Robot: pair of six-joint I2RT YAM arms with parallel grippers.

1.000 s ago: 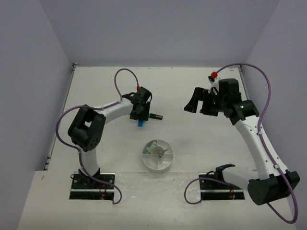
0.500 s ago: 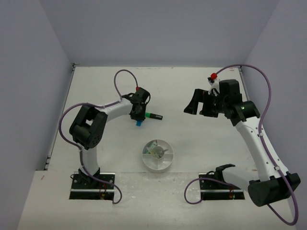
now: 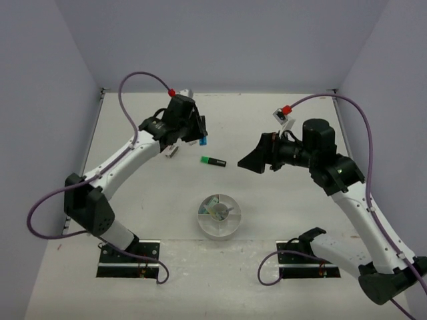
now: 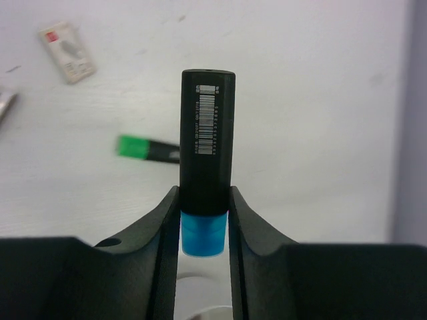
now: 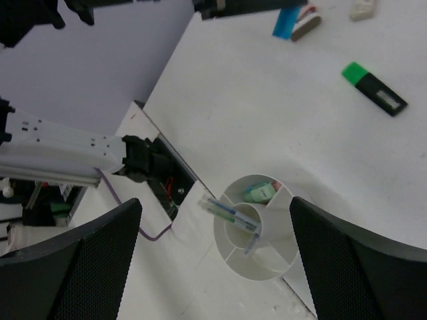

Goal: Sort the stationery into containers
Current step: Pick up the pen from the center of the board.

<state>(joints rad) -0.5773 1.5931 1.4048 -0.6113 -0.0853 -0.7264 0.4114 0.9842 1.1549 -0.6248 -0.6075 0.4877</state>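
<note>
Left gripper (image 4: pixel 203 200) is pinching a blue-capped highlighter (image 4: pixel 207 133) between partly closed jaws. It is gripping the highlighter at the cap end, so the black barrel is sticking out past the fingertips. In the top view this gripper is sitting in the upper left part of the frame.

Right gripper (image 3: pixel 252 160) is holding its jaws spread wide with nothing between them, right of centre.

A green highlighter (image 3: pixel 213 161) is lying flat on the table (image 3: pixel 160 200) between the two grippers.

The white dish (image 3: pixel 219 233) is sitting below centre, with a thin pen (image 5: pixel 223 209) leaning across its centre cup and a greenish item lying in one wedge.

A small eraser (image 4: pixel 67 52) is lying at the upper left of the left wrist view.
</note>
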